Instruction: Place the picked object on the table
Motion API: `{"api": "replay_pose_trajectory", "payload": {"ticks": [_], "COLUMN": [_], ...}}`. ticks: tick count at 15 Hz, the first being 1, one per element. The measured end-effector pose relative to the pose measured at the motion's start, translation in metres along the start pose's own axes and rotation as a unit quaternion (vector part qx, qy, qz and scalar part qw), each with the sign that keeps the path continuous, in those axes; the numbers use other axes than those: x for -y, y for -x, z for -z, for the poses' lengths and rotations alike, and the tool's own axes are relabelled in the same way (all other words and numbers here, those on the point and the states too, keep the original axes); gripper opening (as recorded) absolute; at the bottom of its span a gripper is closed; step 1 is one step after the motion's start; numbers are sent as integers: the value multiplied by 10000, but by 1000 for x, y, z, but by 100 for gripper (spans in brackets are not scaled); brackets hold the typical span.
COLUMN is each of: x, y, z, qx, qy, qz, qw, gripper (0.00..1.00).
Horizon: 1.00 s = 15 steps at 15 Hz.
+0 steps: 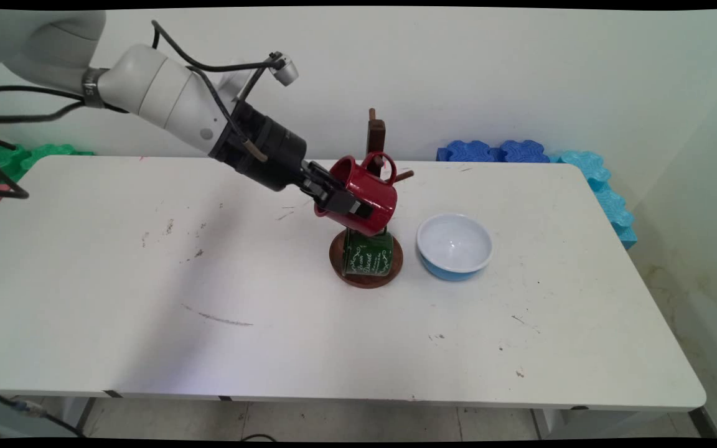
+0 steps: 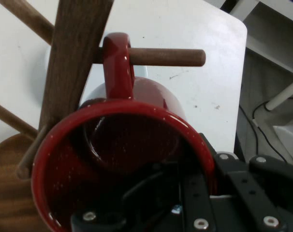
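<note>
Main view, centre frame: the gripper (image 1: 341, 202) clamps the rim of a red mug (image 1: 361, 193), one finger inside and one against the outer wall, holding it tilted above the base of a wooden mug tree (image 1: 376, 134). The mug's handle (image 1: 378, 163) is looped over a peg (image 1: 404, 176) on the tree's right side. Below it a green mug (image 1: 368, 252) with white lettering hangs low over the tree's round base (image 1: 396, 267). Just right of the base stands a blue bowl (image 1: 455, 246), white inside, on the white table (image 1: 147, 298). Hand view, close up: the red handle (image 2: 117, 65) circles the peg (image 2: 168, 56) beside the upright post (image 2: 76, 58).
</note>
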Motion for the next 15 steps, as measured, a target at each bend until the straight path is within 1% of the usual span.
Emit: {"api": "replay_pose_trajectory", "payload": {"ticks": [6,15], "x": [-4,-10], "y": [-3,-6], "z": [1,11], "qx": [-13,-31], "qy": [43,84], "qz": [-67,-208], "qw": [10000,9997], "gripper": [0,0]}}
